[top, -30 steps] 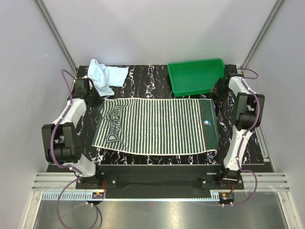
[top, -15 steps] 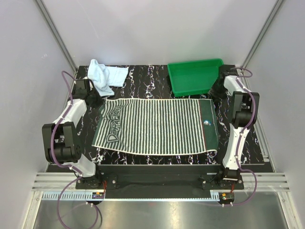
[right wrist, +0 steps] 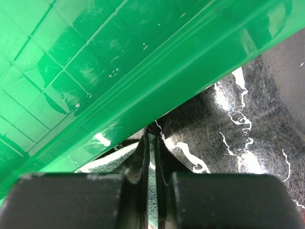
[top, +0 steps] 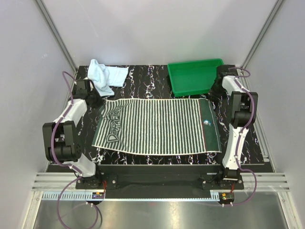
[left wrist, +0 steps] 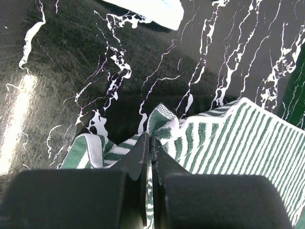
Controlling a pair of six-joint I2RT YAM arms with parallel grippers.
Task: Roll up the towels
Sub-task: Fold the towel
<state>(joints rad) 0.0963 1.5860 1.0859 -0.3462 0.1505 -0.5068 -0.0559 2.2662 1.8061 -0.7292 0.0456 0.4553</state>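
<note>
Your left gripper point(left wrist: 151, 143) and right gripper point(right wrist: 151, 139) each have jaws clamped on a striped towel point(top: 157, 125) corner, the right's beside the green tray point(top: 193, 76), seemingly to stretch it flat for rolling.

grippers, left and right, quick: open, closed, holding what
Left gripper: closed, pinching a corner of the green-and-white striped cloth towel.
Right gripper: closed, pinching another corner of the same towel, beside the green plastic tray.
</note>
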